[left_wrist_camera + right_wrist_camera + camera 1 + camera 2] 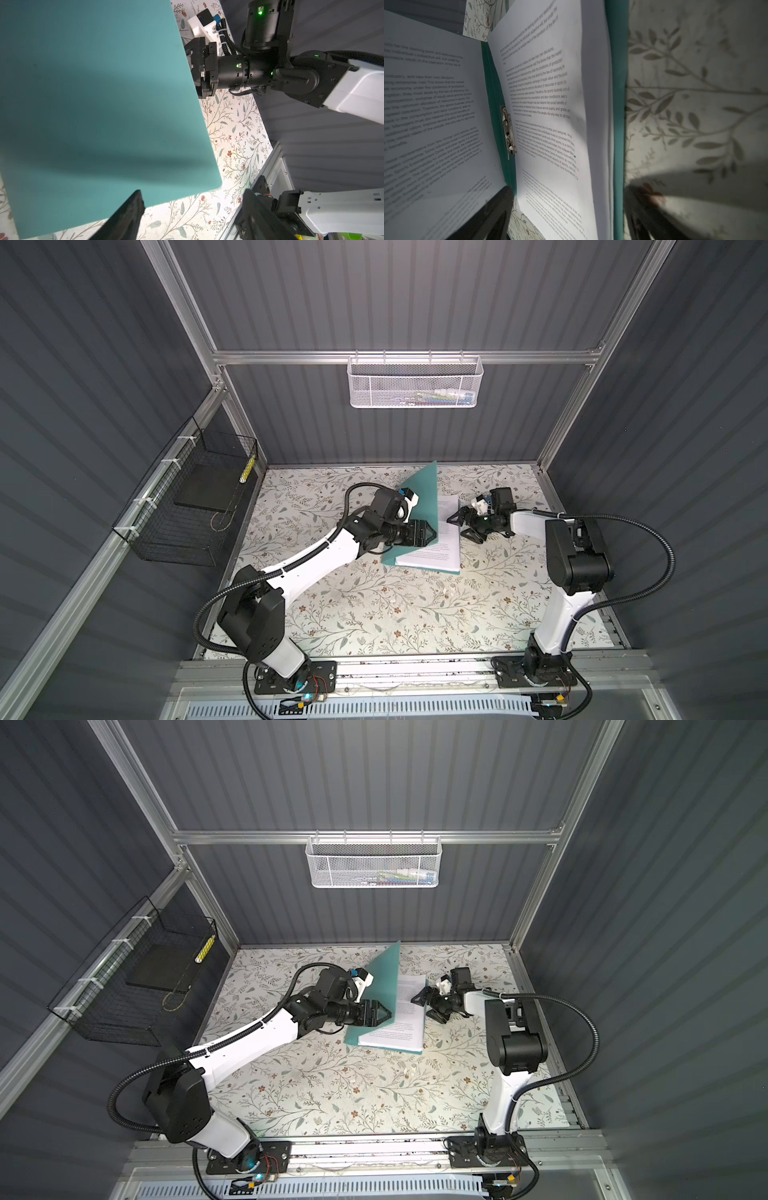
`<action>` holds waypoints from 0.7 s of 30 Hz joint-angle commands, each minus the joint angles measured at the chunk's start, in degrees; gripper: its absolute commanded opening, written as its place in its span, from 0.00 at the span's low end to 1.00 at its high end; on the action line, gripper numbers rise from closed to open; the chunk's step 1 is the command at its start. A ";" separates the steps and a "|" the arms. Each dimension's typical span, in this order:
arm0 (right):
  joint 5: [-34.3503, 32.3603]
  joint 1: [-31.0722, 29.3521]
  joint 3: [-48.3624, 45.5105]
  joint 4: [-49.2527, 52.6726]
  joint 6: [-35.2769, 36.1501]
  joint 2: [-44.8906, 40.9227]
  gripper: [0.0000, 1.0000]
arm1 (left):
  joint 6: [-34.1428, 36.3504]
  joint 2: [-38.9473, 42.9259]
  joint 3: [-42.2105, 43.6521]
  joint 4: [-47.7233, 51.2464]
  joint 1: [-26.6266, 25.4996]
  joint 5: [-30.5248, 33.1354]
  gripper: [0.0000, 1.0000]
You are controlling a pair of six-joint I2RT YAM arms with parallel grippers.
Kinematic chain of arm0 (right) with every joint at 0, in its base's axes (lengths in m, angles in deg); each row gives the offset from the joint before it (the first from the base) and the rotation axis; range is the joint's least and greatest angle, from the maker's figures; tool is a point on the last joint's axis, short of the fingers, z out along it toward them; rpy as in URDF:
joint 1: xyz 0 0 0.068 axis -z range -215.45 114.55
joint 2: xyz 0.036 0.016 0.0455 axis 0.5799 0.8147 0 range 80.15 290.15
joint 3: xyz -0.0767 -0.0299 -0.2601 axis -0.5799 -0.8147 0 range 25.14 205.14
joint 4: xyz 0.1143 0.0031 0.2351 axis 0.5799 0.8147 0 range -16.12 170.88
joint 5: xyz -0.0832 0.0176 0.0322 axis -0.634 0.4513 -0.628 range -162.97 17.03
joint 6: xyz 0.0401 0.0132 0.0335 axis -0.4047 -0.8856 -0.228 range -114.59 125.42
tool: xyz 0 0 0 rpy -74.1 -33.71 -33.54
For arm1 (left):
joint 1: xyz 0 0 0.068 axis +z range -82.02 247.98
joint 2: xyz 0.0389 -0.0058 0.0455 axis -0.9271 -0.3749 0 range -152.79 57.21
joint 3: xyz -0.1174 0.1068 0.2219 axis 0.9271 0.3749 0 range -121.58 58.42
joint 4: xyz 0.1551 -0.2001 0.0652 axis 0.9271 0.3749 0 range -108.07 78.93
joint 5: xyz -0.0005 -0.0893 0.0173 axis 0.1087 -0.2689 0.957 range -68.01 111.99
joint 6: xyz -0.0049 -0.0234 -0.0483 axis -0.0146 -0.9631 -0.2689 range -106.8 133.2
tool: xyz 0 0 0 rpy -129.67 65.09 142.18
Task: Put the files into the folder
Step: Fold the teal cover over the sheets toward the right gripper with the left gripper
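Left gripper (pixel 430 533): jaws spread, nothing clamped. It sits at the near corner of the raised front cover (pixel 93 93), on its outer face. Whether it's touching or just beside, you can't tell from the left wrist view.

Right gripper (pixel 456 527): also spread and empty, hovering just over the free long edge of the files (pixel 440 556).

Files are already inside the folder (pixel 424 493), lying on its back cover, which is flat on the table (pixel 353 614) toward the far side. In the right wrist view one sheet leans up against the inside of the raised cover and the rest lie flat. Clip bar (pixel 508 131) is bare at the spine, with the sheets beside it rather than under it, as far as I can see.

My read: insertion is done and you're on the closing step. For the next move:
- Pull the right gripper clear of the page edge first.
- Tip the cover over toward the right arm with the left gripper and let it drop.
- Push slowly, because that leaning sheet can buckle or slide out past the far edge.
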 commanded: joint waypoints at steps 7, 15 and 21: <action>-1.65 -0.30 1.04 4.64 -0.61 -0.72 0.86 | 4.91 2.03 -4.12 3.24 0.11 4.33 0.76; -6.96 -0.39 1.84 5.91 -2.51 -0.22 0.86 | 7.59 3.68 1.76 0.01 3.47 8.46 0.76; -12.27 -0.38 2.83 7.93 -4.13 -0.88 0.86 | 7.51 3.74 9.09 -6.58 12.28 6.57 0.76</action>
